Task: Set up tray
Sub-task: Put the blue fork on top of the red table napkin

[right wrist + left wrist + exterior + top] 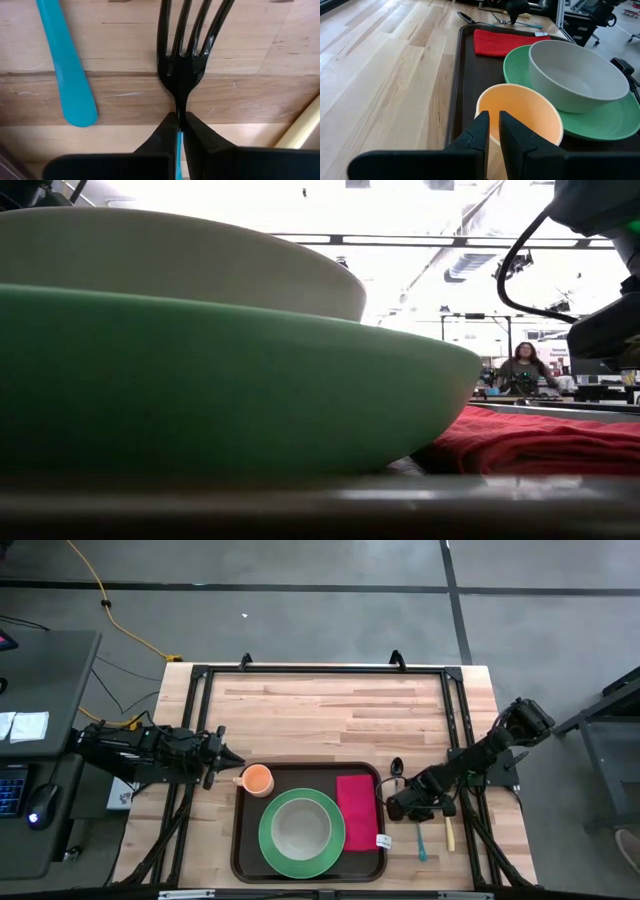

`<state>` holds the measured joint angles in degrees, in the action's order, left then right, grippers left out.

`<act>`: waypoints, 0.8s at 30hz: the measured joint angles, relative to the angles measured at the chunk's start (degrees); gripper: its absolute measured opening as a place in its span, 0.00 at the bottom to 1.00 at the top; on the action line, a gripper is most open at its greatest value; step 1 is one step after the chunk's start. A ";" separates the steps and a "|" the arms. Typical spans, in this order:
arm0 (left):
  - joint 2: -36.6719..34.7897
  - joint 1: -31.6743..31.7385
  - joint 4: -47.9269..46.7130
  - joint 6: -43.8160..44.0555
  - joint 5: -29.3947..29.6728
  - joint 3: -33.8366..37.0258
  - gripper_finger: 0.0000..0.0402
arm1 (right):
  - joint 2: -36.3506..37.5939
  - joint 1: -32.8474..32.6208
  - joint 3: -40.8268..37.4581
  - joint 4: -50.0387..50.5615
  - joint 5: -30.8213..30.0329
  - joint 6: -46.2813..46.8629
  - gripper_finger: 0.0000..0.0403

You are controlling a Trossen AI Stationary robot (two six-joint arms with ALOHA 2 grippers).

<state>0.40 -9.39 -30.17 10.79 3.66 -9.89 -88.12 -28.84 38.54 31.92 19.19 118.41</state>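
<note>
Tray (240, 840) lies just left of right gripper (180, 122), pinching black fork (187, 55).

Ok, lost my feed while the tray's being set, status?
Left gripper empty, slightly open near orange plastic cup's rim. Right gripper shut on black plastic fork, on the wood beside dark brown tray. Nothing blocking.

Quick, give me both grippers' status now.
Left gripper: jaws slightly open, empty, near the rim of the orange cup on the tray.
Right gripper: jaws shut on the black fork beside the tray.
</note>
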 joint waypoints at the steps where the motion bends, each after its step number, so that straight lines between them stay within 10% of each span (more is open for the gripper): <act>1: -0.02 0.00 0.02 0.00 0.00 0.00 0.18 | 0.00 0.00 0.00 0.02 0.05 0.04 0.01; 24: -0.01 -0.02 0.02 0.00 0.00 0.00 0.18 | 1.38 0.02 -0.11 -1.47 1.41 0.75 0.01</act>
<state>0.40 -9.41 -30.15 10.79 3.66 -9.89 -86.74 -28.82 38.44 30.45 20.60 119.15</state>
